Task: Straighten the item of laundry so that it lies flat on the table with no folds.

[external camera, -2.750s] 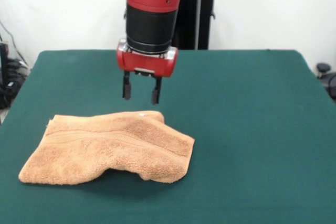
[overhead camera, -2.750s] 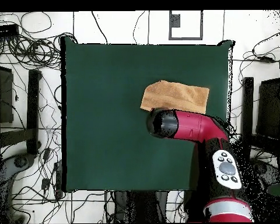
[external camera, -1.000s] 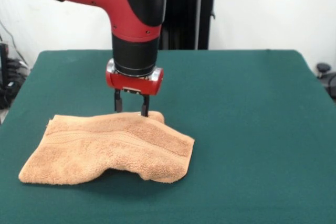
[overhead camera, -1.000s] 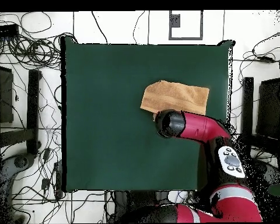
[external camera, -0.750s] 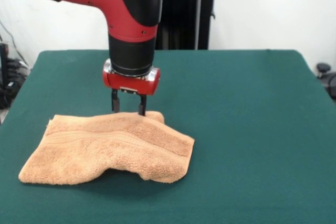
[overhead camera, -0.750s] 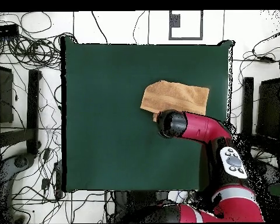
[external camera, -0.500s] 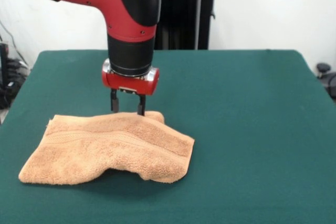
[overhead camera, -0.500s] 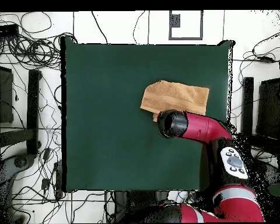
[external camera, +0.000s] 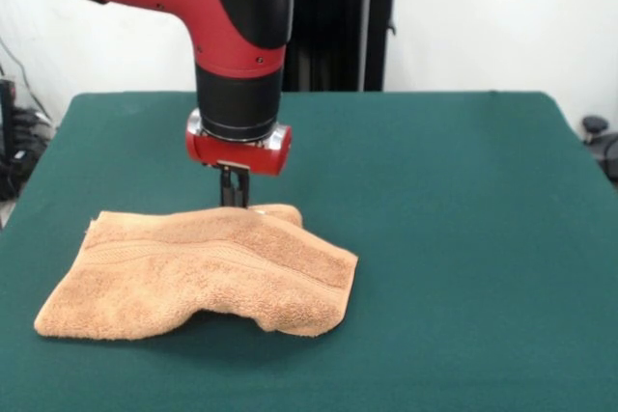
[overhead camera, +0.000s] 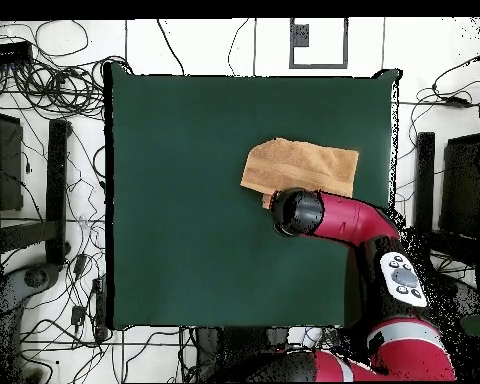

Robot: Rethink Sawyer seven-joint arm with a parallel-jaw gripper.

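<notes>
- The thick, fluffy orange-tan terry towel (external camera: 198,272) lies rumpled on the front view's left half of the bench, a woven band stripe running along it and its right end humped up in a fold.
- The black gripper (external camera: 233,195) under the red and black arm (external camera: 237,36) has its fingers drawn together, pinching the towel's raised far edge.
- The dark green cloth-topped bench (external camera: 454,238) spreads wide around the towel.

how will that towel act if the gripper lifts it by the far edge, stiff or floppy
Probably floppy: the towel already lies in soft humps and a fold on the table, so it should drape and hang. Its thick pile suggests it may drag on the cloth top, not slide. The gripper, closed at its far edge, likely pinches only one layer.
</notes>
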